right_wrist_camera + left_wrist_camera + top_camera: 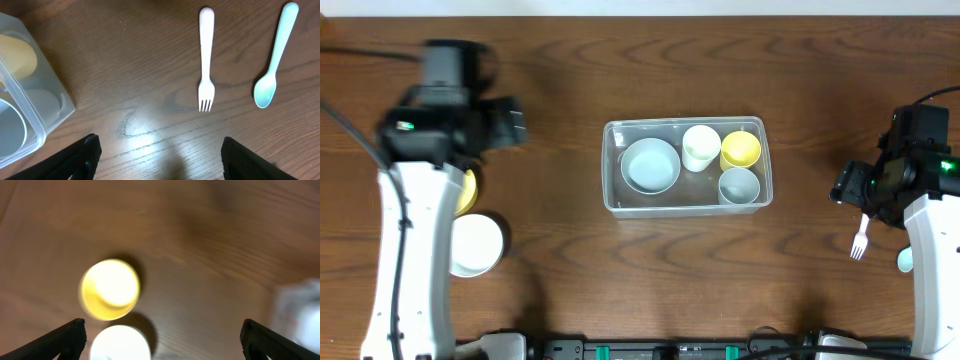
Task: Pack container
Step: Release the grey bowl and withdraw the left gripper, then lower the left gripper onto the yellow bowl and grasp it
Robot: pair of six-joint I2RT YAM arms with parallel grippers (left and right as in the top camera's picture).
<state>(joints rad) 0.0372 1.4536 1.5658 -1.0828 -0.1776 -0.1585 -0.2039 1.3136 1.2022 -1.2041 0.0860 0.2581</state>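
The clear container (685, 208) stands mid-table and holds a grey-blue bowl (650, 164), a white cup (700, 147), a yellow cup (740, 150) and a grey cup (738, 185). My left gripper (508, 125) is open and empty, high over the table's left side. In the left wrist view (162, 340) a yellow bowl (110, 289) and a white bowl (120, 342) lie below it. My right gripper (852, 186) is open and empty, right of the container. In the right wrist view (160, 160) the container's corner (50, 107) is at the left.
A white fork (861, 238) and a light blue spoon (905, 260) lie by the right arm; both show in the right wrist view, fork (206, 60) and spoon (275, 55). A yellow bowl (470, 190) and a white bowl (477, 243) sit beside the left arm.
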